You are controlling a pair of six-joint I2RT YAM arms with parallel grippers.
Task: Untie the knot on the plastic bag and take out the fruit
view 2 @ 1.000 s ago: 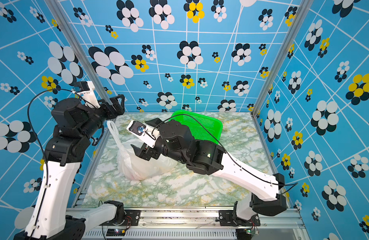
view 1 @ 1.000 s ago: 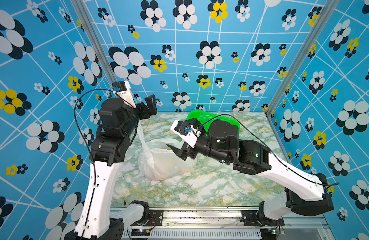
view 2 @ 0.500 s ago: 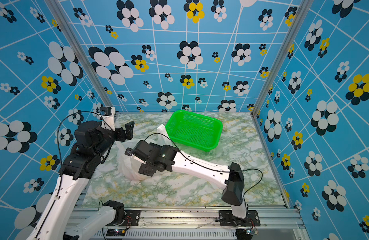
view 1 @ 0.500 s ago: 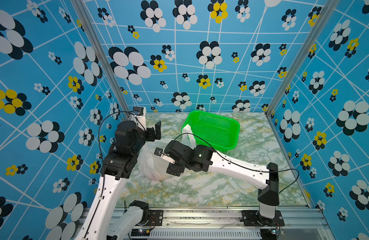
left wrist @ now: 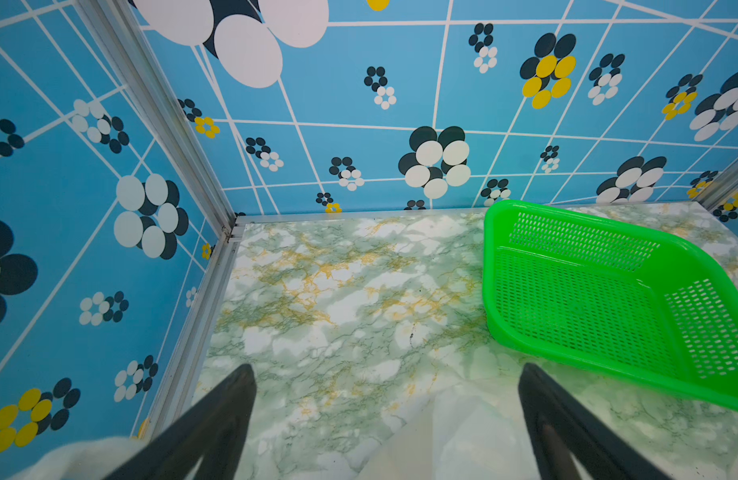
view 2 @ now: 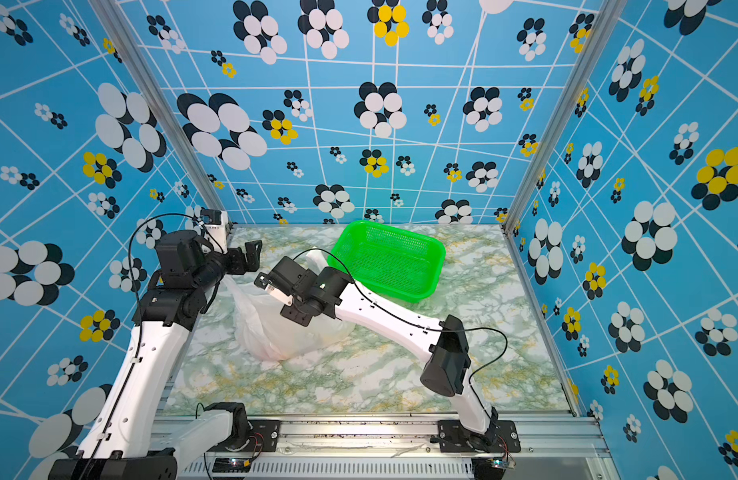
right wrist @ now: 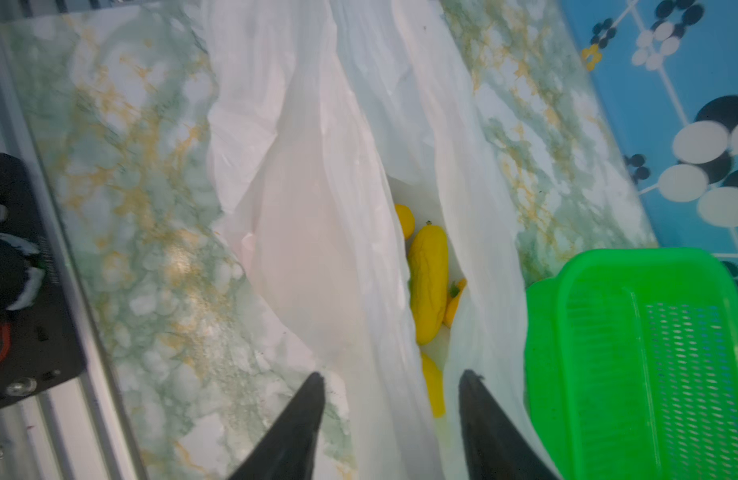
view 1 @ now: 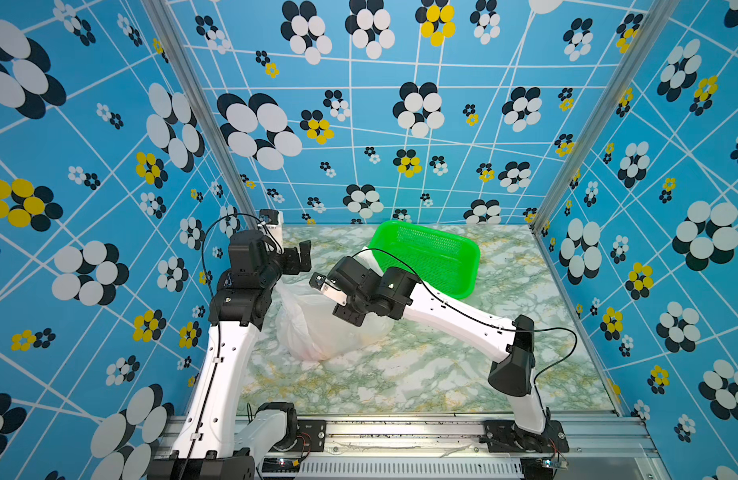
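Observation:
The white plastic bag [view 1: 317, 332] [view 2: 272, 336] lies slumped on the marble table, left of centre in both top views. Its mouth gapes in the right wrist view, where the bag [right wrist: 317, 208] shows elongated yellow fruit [right wrist: 429, 282] inside. The knot is out of view. My right gripper [view 1: 350, 318] [view 2: 294, 316] [right wrist: 393, 375] points down onto the bag, its jaws apart astride a fold of plastic and a yellow fruit [right wrist: 434, 390]. My left gripper [view 1: 299, 257] [view 2: 247, 255] [left wrist: 386, 370] hangs open above the far left of the table. Nothing is between its fingers, and an edge of the bag [left wrist: 463, 436] lies below them.
A green mesh basket [view 1: 425, 257] [view 2: 388, 266] [left wrist: 587, 299] [right wrist: 649, 365] stands at the back, right of the bag and touching it. Patterned blue walls close in the left, back and right sides. The metal rail [view 1: 400, 428] with both arm bases runs along the front edge.
Both arms have come down from high above the table. The right gripper dropped towards the bag and its jaws narrowed. The bag, stretched up towards the left gripper before, has slumped.

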